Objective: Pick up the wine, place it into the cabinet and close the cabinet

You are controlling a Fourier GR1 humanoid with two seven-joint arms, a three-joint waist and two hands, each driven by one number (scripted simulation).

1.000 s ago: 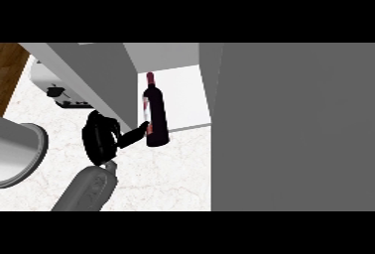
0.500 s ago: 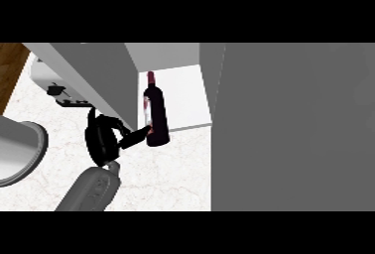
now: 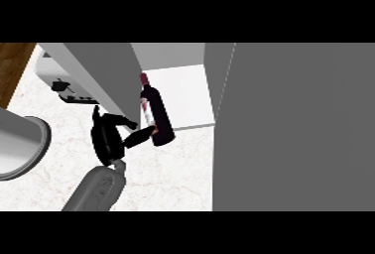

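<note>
Head view: the white marbled worktop [image 3: 172, 173] fills the lower middle. A cabinet stands toward its far edge. The cabinet's grey door [image 3: 99, 69] is swung open toward the worktop's right side, and its pale floor [image 3: 183, 94] is exposed.

The wine bottle [image 3: 158, 121] is dark, with a reddish neck and a light label. It stands at the front lip of that cabinet floor, just beside the front edge of the cabinet's left wall. Its base sits about where the cabinet floor meets the worktop, and its neck points toward the far edge.

The left hand [image 3: 108, 141] is on the worktop just left of the bottle, below that wall's lower corner. Its grey forearm [image 3: 95, 191] comes in from the near edge. The side of the hand nearest the bottle touches the bottle's lower body. Whether it is grasping the bottle or has released it, I cannot tell. The right hand does not show.

A broad grey panel [image 3: 293, 124] covers the right side of the worktop. Near the far left corner, a toaster [image 3: 64, 84] stands partly hidden by the cabinet's left wall. A grey round vessel [image 3: 18, 144] lies at the left edge. A strip of wooden floor [image 3: 15, 67] shows beyond the left edge.
</note>
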